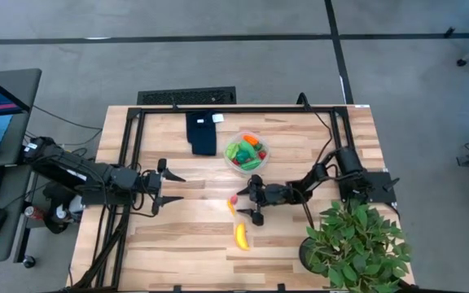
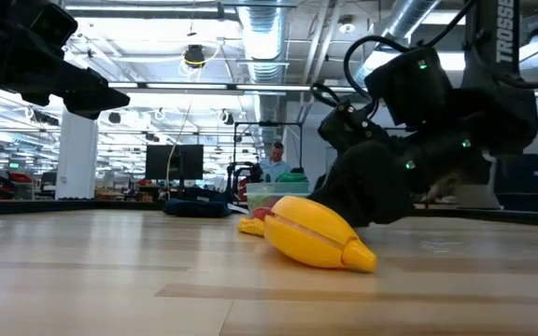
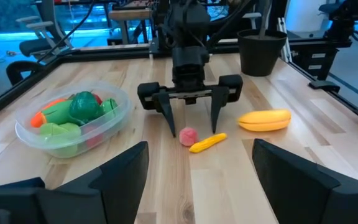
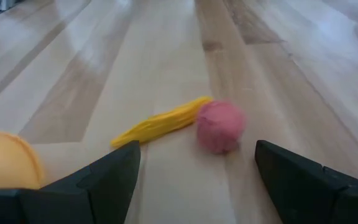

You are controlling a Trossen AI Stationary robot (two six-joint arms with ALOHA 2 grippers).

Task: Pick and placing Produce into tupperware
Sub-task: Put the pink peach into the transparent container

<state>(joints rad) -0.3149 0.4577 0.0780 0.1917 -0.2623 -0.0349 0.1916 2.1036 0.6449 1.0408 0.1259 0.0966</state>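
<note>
The clear round tupperware (image 1: 247,152) (image 3: 73,118) stands at the table's far middle with several green, orange and red produce pieces in it. Near of it, a small pink-red piece (image 4: 220,126) (image 1: 234,198) and a thin yellow piece (image 4: 160,122) (image 3: 207,142) lie side by side on the wood. A yellow banana (image 1: 241,236) (image 2: 316,233) lies nearer the front edge. My right gripper (image 1: 247,205) (image 3: 194,129) is low over the table, open, its fingertips just short of the pink-red piece. My left gripper (image 1: 179,188) hangs open at the left, above the table.
A dark blue folded cloth (image 1: 203,133) lies left of the tupperware at the far edge. A leafy potted plant (image 1: 352,244) fills the near right corner. Black frame rails (image 1: 129,146) run along the table's left, far and right sides. Bare wood lies between the two grippers.
</note>
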